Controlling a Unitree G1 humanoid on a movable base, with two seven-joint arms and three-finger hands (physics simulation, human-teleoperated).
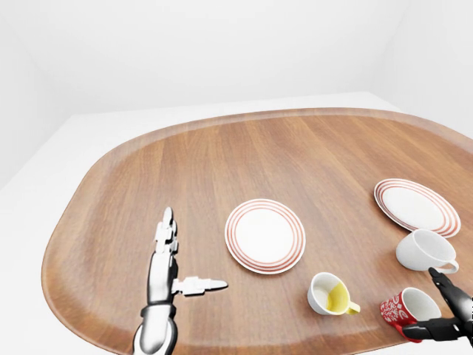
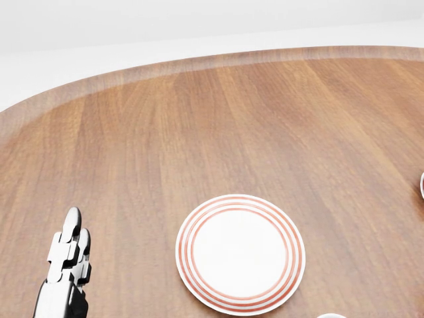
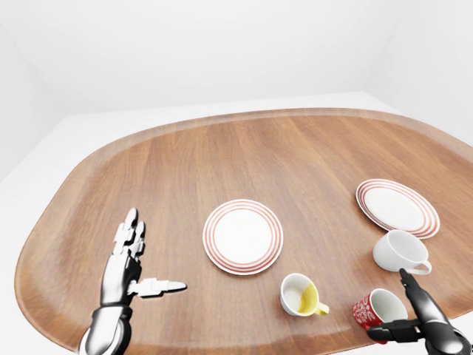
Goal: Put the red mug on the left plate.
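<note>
Red with white marks, the red mug (image 3: 375, 308) stands upright at the lower right of the right-eye view, its open mouth turned up toward the camera. The right robot hand (image 3: 415, 316) is right against it: one dark finger runs under the mug's lower edge and another rises beside its rim, but whether they truly clamp it I cannot tell. Just left of that hand sits the yellow-lined mug (image 3: 300, 294), and just above the hand the white mug (image 3: 399, 253), so three mugs in all. Two red-ringed plates rest on the wooden bench (image 3: 222, 159): the right plate (image 3: 397, 207) above the white mug, and the left plate (image 3: 242, 236) well to the left of the right robot hand, bare. Further left, the left robot hand (image 3: 137, 268) hovers over the bench with fingers straight and thumb spread out sideways, holding nothing.
</note>
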